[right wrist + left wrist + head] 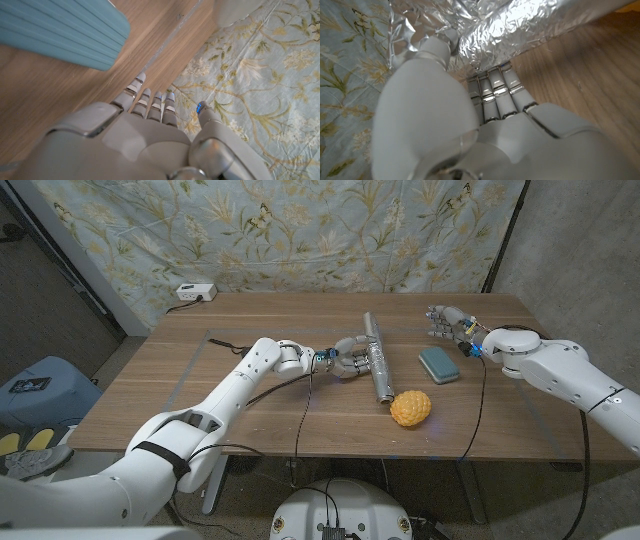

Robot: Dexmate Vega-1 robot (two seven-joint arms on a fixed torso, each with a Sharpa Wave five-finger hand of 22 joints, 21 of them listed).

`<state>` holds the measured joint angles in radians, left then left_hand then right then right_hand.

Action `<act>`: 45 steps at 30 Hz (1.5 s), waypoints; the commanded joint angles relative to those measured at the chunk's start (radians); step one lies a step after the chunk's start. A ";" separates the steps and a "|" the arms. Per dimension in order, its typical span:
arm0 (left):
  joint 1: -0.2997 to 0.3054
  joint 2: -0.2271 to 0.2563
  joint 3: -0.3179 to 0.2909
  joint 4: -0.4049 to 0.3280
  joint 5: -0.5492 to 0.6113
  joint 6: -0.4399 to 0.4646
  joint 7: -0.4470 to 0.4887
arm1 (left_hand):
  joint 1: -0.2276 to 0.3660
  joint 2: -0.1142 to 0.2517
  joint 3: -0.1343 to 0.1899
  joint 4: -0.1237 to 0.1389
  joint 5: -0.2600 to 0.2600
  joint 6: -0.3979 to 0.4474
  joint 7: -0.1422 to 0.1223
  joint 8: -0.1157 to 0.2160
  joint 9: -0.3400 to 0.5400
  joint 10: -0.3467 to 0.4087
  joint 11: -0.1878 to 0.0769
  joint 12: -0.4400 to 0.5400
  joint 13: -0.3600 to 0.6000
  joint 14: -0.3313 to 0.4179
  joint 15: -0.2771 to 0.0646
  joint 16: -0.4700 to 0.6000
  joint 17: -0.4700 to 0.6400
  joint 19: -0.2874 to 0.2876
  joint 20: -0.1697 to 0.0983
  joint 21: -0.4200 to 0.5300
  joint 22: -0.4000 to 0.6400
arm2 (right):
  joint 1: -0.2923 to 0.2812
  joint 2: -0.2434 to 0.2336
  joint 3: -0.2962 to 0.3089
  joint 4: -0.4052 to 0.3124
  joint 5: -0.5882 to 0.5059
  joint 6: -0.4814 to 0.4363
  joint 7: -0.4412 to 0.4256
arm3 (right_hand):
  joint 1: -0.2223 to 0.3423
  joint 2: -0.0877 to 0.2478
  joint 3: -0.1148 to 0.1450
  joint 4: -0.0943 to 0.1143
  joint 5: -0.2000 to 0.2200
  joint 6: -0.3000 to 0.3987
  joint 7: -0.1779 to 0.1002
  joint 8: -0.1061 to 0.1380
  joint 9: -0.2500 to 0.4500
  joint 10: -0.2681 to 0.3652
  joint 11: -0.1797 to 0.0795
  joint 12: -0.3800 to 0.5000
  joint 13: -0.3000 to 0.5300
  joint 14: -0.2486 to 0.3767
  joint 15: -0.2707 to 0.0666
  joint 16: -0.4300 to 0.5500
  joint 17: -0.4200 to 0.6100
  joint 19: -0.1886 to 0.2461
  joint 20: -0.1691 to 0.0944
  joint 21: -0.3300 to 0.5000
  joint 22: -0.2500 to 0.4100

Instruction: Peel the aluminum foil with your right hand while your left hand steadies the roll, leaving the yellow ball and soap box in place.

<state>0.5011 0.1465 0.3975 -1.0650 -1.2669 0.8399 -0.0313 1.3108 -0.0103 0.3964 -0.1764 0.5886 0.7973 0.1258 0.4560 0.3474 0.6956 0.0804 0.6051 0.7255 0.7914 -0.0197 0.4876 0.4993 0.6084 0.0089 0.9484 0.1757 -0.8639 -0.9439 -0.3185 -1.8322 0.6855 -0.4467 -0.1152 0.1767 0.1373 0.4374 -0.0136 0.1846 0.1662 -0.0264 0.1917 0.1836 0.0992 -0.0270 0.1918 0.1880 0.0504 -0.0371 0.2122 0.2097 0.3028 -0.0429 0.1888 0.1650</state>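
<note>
The left hand (345, 361) is reaching in from the robot's left side and its fingers (496, 90) are curling around the foil roll (378, 365), which is being held above the wooden counter (250, 395) near the middle, with one end pointing to the far side and the other end toward the robot. In the left wrist view the fingers are pressing against the crinkled foil, and the thumb is touching it from the other side, so the hand is holding the roll and steadying it.

The right hand (449, 322) is staying well apart from the roll, above the far right part of the counter, just behind the soap box (439, 363). Its fingers (150, 102) are lying straight and close together, a little apart from the thumb, and they are holding nothing.

The yellow ball (411, 408) is sitting just beside the near end of the roll; I cannot tell if it is touching it. The soap box is lying to the right of the roll, near but apart.

In my judgement the task is only at its first part: the steadying is being done, but the peeling is not yet begun. The right hand is still needing to come to the roll and to take the loose edge of the foil, without pushing the ball or the box.
</note>
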 commanded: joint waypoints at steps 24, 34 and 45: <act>-0.059 -0.110 -0.045 0.239 -0.016 0.011 -0.087 | -0.038 0.049 0.028 0.016 0.015 0.171 -0.085 0.080 0.029 0.171 -0.157 -0.010 0.008 0.137 -0.136 -0.017 0.001 0.010 -0.011 0.012 0.004 | 0.103 -0.098 -0.025 -0.116 0.039 -0.267 0.026 | 0.016 0.021 0.000 -0.004 0.002 0.007 0.013 0.004 0.005 0.007 0.015 0.003 0.002 0.013 -0.006 0.008 -0.001 0.018 -0.020 0.006 0.003; -0.057 -0.108 -0.063 0.204 -0.014 0.035 -0.055 | -0.040 0.052 0.029 0.016 0.016 0.169 -0.087 0.081 0.030 0.173 -0.156 -0.015 0.010 0.140 -0.135 -0.022 0.001 0.011 -0.012 0.014 0.003 | 0.121 -0.094 -0.031 -0.121 0.045 -0.284 0.032 | 0.018 0.021 0.001 -0.005 0.002 0.008 0.018 0.004 0.005 0.008 0.018 0.003 0.002 0.017 0.001 0.009 -0.001 0.024 -0.015 0.007 0.003; -0.012 -0.076 -0.089 0.067 -0.061 0.101 0.064 | -0.041 0.052 0.029 0.015 0.018 0.168 -0.086 0.082 0.030 0.172 -0.155 -0.018 0.015 0.141 -0.137 -0.027 0.002 0.011 -0.011 0.016 0.003 | 0.106 -0.097 -0.015 -0.147 0.055 -0.286 0.011 | 0.019 0.021 0.001 -0.006 0.002 0.010 0.022 0.004 0.005 0.010 0.022 0.004 0.002 0.019 0.002 0.009 -0.001 0.027 -0.014 0.007 0.003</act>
<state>0.4522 0.0446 0.3323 -0.8861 -1.2888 0.8850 -0.0650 1.3108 -0.0103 0.3983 -0.1783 0.5935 0.7973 0.1258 0.4560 0.3474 0.7044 0.0786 0.5863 0.7382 0.7955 -0.0239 0.4607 0.4992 0.6143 0.0031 0.9581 0.1747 -0.7557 -1.0391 -0.3427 -1.9619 0.7334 -0.7245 -0.0904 0.1819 0.1426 0.4374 -0.0136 0.1846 0.1731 -0.0119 0.1917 0.1836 0.1045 -0.0110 0.1919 0.1880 0.0597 -0.0390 0.2122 0.2097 0.3229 -0.0411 0.1887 0.1650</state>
